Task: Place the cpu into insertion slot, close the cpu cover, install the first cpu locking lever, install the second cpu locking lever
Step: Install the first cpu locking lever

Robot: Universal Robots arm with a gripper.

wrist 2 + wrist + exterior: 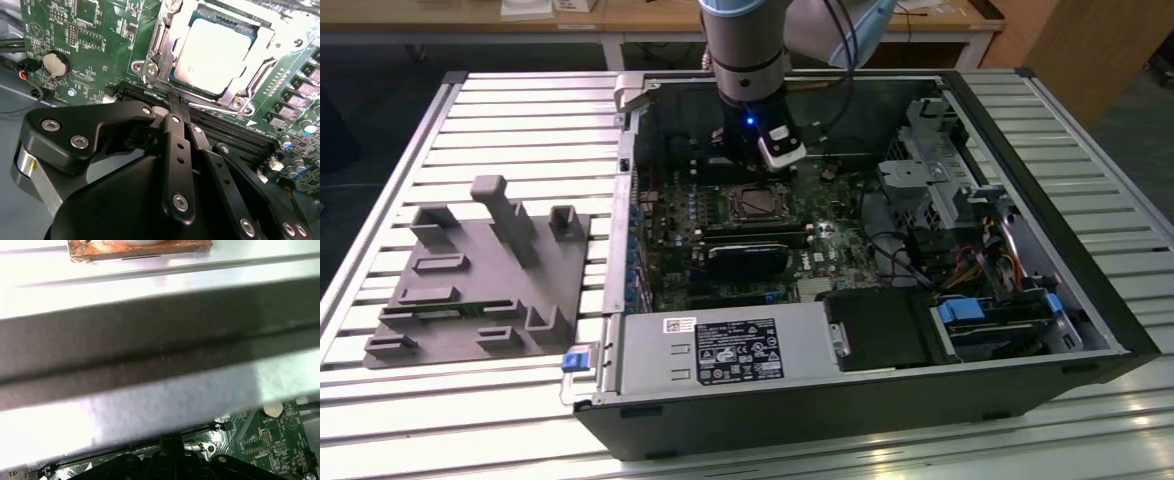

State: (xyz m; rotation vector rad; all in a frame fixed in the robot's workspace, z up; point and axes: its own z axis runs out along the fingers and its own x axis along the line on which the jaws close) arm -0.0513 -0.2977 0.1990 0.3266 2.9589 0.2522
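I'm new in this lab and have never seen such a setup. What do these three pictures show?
A robot arm reaches into an open computer case lying on a slatted table, with a grey tray beside it; that is the exterior view. The other two pictures come from cameras on the arm's wrist. In the second wrist view, the black gripper hangs just over the motherboard, its jaws closed, nothing visibly held. Past it the cpu sits in place under the cover, which is down.

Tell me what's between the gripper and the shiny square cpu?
Second wrist view: long black memory slots and a thin silver lever lie between the black gripper and silvery square cpu.
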